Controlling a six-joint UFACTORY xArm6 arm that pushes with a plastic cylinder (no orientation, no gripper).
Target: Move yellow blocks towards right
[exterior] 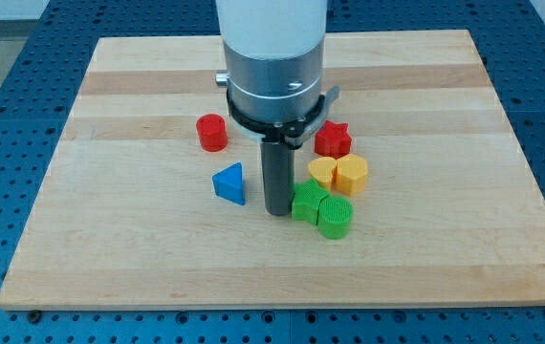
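Two yellow blocks sit side by side right of the board's middle: a yellow hexagon-like block (322, 172) and a yellow heart-like block (352, 175), touching each other. My tip (277, 211) rests on the board just left of and slightly below them, against the green star-shaped block (307, 202). A green cylinder (335, 216) touches that green block on its lower right. A red star block (332, 140) lies just above the yellow blocks.
A red cylinder (212, 132) stands at the upper left of the group. A blue triangle (230, 183) lies left of my tip. The wooden board (110, 258) ends at a blue perforated table on all sides.
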